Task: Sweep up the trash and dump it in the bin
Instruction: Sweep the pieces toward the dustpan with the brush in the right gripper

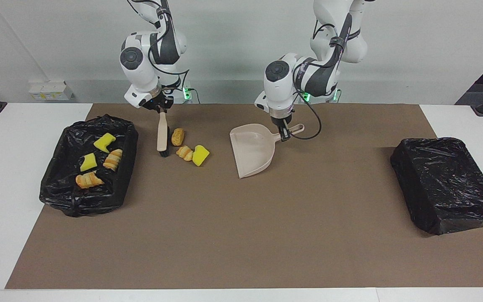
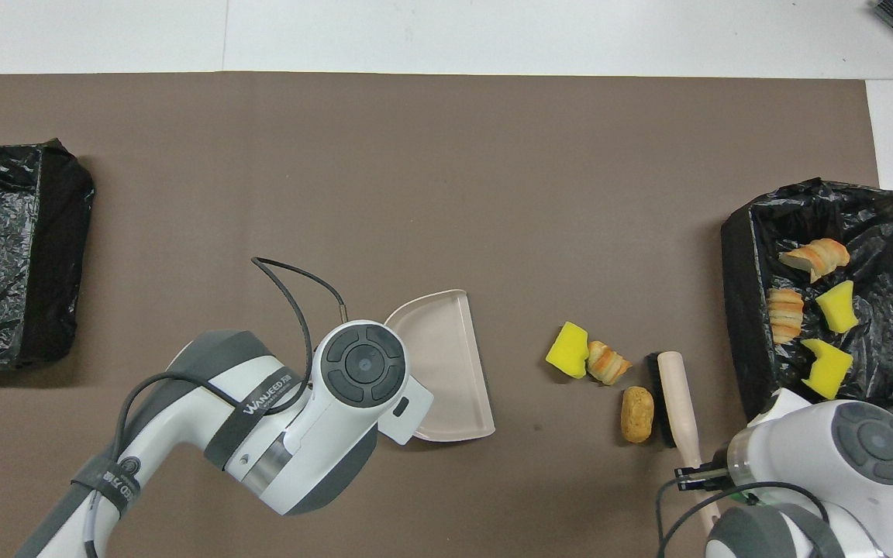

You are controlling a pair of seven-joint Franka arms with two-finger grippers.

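Facing view:
- The right gripper (image 1: 161,110) has its fingers clamped on the top of the brush (image 1: 162,135), a smooth beige handle ending in dark bristles that rest on the matte brown mat (image 1: 241,235).
- Just beside the bristles, toward the left arm's end of the bench, lie three loose bits of trash: a rounded tan bread roll (image 1: 177,136), a ridged croissant piece (image 1: 185,153) and a blocky yellow sponge chunk (image 1: 200,155), the last two touching.
- The left gripper (image 1: 284,135) pinches the looped handle of the dustpan (image 1: 252,149), a smooth beige plastic scoop with a raised rim whose wide mouth faces the brush and the trash.
- A lined bin (image 1: 126,167), crinkled glossy black plastic, sits beside the right fingers at the right arm's end; it holds two sponge chunks and two croissant pieces.
- A second black-wrapped bin (image 1: 447,184) sits well apart at the left arm's end, partly over the mat's edge.
- Bare mat runs between trash and dustpan.

Overhead view:
- The right gripper (image 2: 691,474) grips the brush (image 2: 677,399); the roll (image 2: 637,415) touches its bristles, the croissant piece (image 2: 608,363) and sponge chunk (image 2: 568,349) lie near.
- The left arm covers its fingers; the dustpan (image 2: 446,364) shows flat-floored.
- The lined bin (image 2: 741,310) stands near the brush.
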